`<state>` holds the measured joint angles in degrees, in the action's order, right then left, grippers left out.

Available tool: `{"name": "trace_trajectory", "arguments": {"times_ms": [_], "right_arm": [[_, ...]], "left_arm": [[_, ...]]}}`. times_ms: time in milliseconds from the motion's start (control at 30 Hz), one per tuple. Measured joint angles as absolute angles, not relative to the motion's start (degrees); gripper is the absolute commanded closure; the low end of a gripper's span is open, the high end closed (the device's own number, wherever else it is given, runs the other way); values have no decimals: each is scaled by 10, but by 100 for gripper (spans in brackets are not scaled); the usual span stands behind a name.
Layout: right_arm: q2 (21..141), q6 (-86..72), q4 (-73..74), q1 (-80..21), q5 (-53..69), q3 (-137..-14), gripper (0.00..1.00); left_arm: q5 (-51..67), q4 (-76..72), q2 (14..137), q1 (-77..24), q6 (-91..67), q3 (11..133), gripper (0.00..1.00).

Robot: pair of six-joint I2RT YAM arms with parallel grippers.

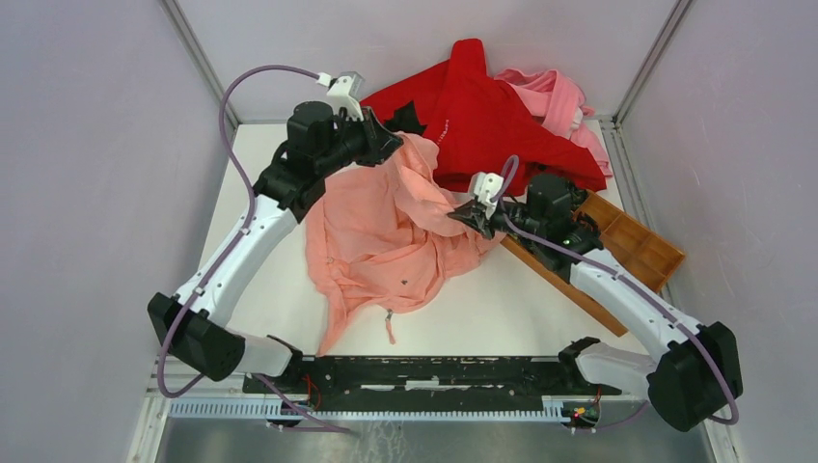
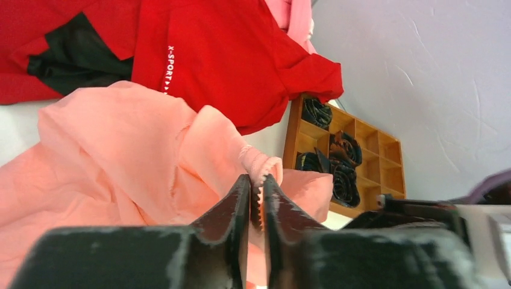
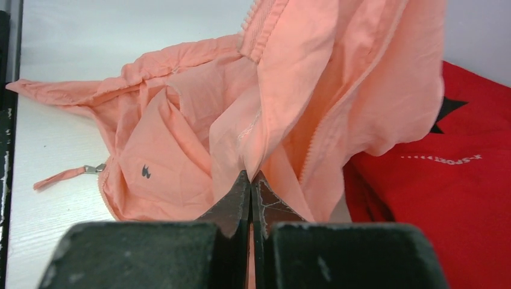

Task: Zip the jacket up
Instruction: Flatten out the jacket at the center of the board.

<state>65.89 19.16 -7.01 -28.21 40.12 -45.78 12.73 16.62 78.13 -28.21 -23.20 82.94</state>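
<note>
This looks like a robotics lab test cell: a white desk (image 1: 502, 318) is boxed in by plain grey panels (image 1: 87, 145) on aluminium posts (image 1: 196, 53). A cabled left arm (image 1: 241, 251) and right arm (image 1: 617, 289) are bolted to a black rail (image 1: 434, 371) at its near edge.

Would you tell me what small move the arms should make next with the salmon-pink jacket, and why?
The left gripper and right gripper each pinch the thin salmon-pink fabric jacket, which lies bunched and folded; probably draw the grippers gently apart to spread it.
</note>
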Motion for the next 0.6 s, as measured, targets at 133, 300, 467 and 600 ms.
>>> {"name": "trace_trajectory", "arguments": {"times_ms": [133,300,467,600], "right_arm": [[652,234,-12,-267,385,-495,100],[671,316,118,-252,311,-601,100],[668,360,181,-241,281,-661,100],[667,371,215,-241,277,-681,100]], "left_arm": [[173,142,814,-244,-246,824,46],[244,129,842,-186,-268,809,31],[272,110,801,-147,-242,779,16],[359,6,700,-153,-176,685,7]]}}
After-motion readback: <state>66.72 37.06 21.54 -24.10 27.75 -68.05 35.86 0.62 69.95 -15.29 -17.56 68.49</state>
